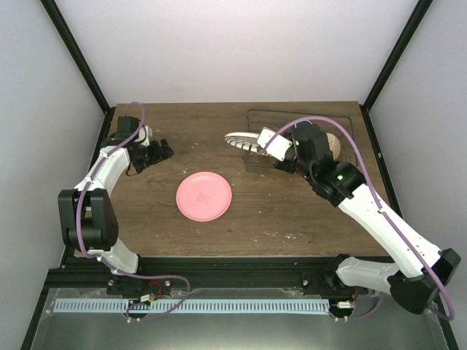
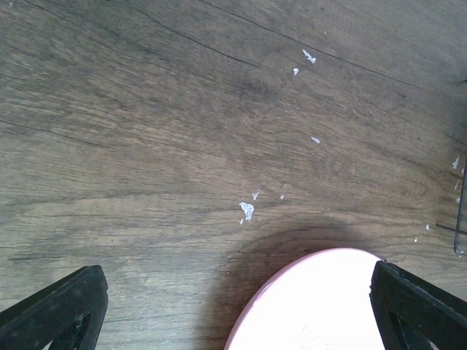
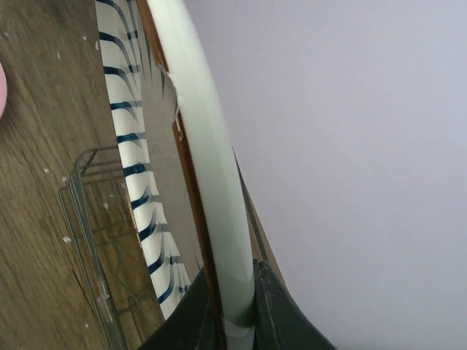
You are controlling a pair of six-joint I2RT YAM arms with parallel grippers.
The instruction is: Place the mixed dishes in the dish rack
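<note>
Right gripper (image 1: 263,142), upper right in the top view, pinched the white plate with black radial stripes (image 1: 242,139) by its rim, tilted nearly on edge over the left end of the dish rack (image 1: 255,111). The pink plate (image 1: 204,195) lay flat mid-table (image 1: 146,219), nearer the spread left gripper (image 1: 165,150). The left wrist view showed that plate at bottom between parted fingers (image 2: 58,306); in the right wrist view the dish rack lay lower left, below the striped plate.

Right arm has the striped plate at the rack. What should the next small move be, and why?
Probably ease the right hand down and a little further over the dish rack. It is shut on the rim of the white plate with black radial stripes, which hangs at the rack's left end and seemingly is not yet seated between the wires. The pink plate can wait.
</note>
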